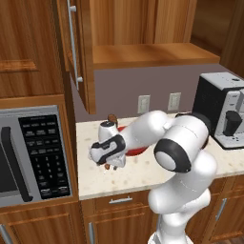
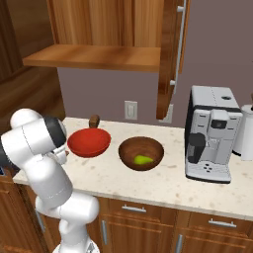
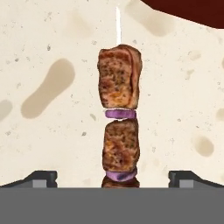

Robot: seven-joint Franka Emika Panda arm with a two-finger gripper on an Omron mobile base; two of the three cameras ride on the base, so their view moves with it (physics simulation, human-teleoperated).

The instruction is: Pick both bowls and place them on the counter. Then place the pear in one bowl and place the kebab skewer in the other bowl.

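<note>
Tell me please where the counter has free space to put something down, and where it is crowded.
Free: the counter strip along the front edge, in front of the brown bowl and coffee machine. A narrower patch lies between both bowls and the back wall. Crowded: the left end, where the red bowl, the kebab skewer and the open end effector sit close together.

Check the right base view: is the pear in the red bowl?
No, the pear lies in the brown bowl; the red bowl holds nothing.
</note>
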